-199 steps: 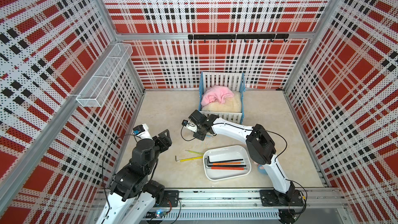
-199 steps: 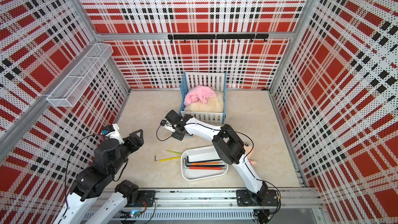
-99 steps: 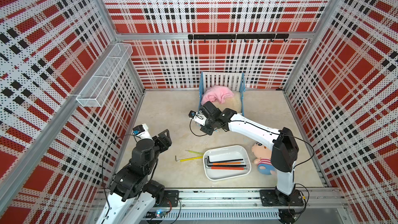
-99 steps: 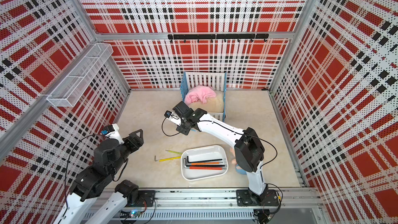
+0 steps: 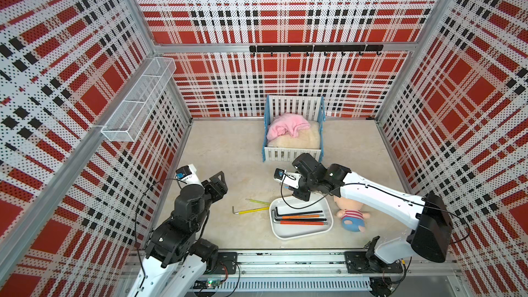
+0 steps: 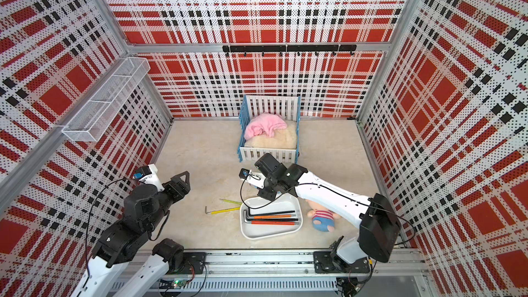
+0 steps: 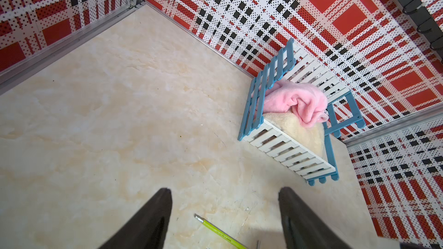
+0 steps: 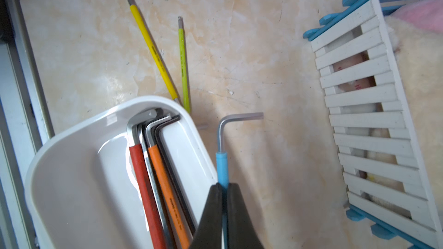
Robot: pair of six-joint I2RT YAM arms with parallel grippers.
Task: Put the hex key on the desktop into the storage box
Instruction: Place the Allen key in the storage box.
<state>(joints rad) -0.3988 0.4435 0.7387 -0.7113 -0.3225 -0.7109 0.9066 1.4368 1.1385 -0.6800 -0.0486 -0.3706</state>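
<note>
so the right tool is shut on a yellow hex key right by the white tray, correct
Not quite. The right tool is shut on a blue-sleeved hex key, not a yellow one. The right wrist view shows the blue sleeve between its fingers. It is right by the white tray.

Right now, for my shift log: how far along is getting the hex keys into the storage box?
Done: several hex keys lie in the storage box. In hand: the right claw is shut on a blue-sleeved key at the box's edge, not yet released. Left: a yellow key and a lime-green key lie on the desktop; the left claw is open and empty.
</note>
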